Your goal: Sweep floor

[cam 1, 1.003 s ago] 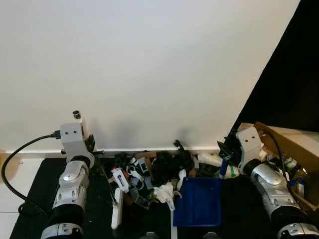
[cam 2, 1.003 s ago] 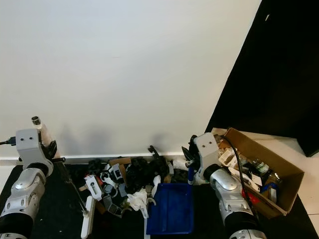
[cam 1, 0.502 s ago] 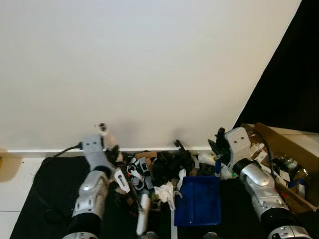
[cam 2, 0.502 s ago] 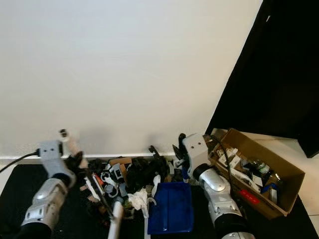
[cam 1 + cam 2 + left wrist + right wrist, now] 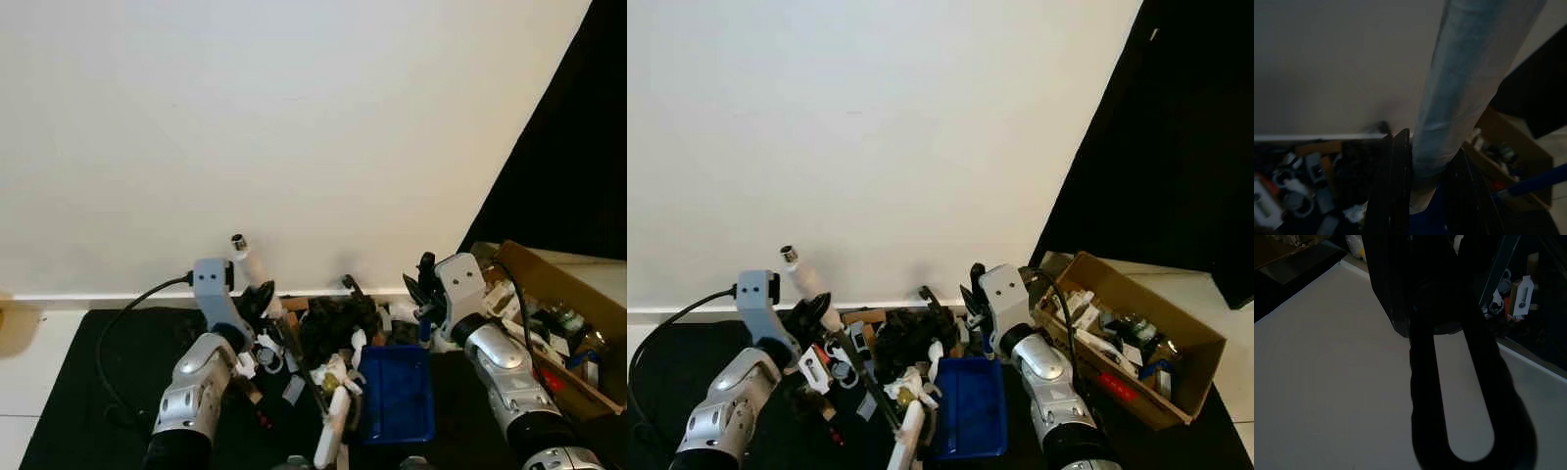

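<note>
The white brush (image 5: 333,431) is held slanted over the black mat (image 5: 88,372), its head at the front edge of the debris pile (image 5: 328,328), just left of the blue dustpan (image 5: 402,397). The left gripper (image 5: 1422,193) has its fingers clamped on the brush's pale handle (image 5: 1459,93). The right gripper (image 5: 423,284) grips the dustpan's handle (image 5: 1459,396), near the cardboard box (image 5: 568,323).
</note>
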`<state>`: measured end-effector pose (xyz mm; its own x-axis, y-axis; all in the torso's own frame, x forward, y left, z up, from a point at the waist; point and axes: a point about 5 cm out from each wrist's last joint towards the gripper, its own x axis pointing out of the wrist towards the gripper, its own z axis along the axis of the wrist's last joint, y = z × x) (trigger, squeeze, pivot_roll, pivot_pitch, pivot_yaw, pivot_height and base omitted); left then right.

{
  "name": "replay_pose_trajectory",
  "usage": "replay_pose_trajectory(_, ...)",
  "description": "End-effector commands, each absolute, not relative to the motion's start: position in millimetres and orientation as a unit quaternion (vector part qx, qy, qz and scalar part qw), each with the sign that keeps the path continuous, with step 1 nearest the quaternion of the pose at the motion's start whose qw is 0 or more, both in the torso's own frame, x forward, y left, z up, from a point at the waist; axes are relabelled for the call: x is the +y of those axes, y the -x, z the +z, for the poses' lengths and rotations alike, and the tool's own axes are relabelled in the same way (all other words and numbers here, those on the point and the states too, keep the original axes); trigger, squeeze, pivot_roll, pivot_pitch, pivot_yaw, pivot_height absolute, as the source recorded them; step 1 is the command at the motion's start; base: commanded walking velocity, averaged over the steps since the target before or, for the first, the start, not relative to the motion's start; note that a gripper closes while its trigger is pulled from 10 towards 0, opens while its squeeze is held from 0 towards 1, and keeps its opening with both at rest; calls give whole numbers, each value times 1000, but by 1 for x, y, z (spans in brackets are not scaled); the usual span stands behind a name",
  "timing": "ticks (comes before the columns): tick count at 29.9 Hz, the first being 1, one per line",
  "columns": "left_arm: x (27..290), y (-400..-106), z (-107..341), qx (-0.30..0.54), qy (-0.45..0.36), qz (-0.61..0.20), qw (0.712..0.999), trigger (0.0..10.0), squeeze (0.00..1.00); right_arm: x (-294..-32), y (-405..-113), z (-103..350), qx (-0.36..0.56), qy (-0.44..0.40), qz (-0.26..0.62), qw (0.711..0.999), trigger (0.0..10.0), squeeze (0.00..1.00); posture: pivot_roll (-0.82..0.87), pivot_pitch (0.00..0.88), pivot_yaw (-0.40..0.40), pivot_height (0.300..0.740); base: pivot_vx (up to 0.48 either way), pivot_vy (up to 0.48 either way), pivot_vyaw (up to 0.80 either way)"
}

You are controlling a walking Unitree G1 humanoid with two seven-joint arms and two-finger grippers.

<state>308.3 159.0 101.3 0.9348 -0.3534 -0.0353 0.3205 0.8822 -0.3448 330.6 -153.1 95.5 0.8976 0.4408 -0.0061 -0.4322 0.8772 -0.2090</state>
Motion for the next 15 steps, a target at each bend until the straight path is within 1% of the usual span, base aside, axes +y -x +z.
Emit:
replay_pose_trajectory(1,149,-306,107,32,204,-194,959,10000,0,-140,-323,82,-3,80,247,966,10000,0,39,231,57,740,0,0,0)
replay_pose_trajectory(3,148,-306,115,23,211,-197,957,10000,0,-139,-323,82,-2,78,247,966,10000,0,45,224,58,740,0,0,0)
replay_pose_trajectory(4,149,-303,124,17,222,-216,951,10000,0,-139,-323,82,-1,75,246,966,10000,0,45,224,58,740,0,0,0)
replay_pose_trajectory(6,148,-301,128,16,228,-231,946,10000,0,-139,-323,81,-1,74,244,967,10000,0,53,218,60,740,0,0,0)
replay_pose_trajectory(8,150,-300,130,15,220,-237,946,10000,0,-139,-324,81,-1,73,244,967,10000,0,57,215,62,740,0,0,0)
replay_pose_trajectory(10,168,-295,139,9,171,-225,959,10000,0,-139,-324,81,-1,73,242,968,10000,0,63,212,70,740,0,0,0)
replay_pose_trajectory(13,188,-293,146,2,115,-201,973,10000,0,-140,-324,81,-1,72,240,968,10000,0,63,212,70,740,0,0,0)
replay_pose_trajectory(15,202,-292,151,-10,56,-174,983,10000,0,-141,-324,81,-1,72,239,968,10000,0,63,212,70,740,0,0,0)
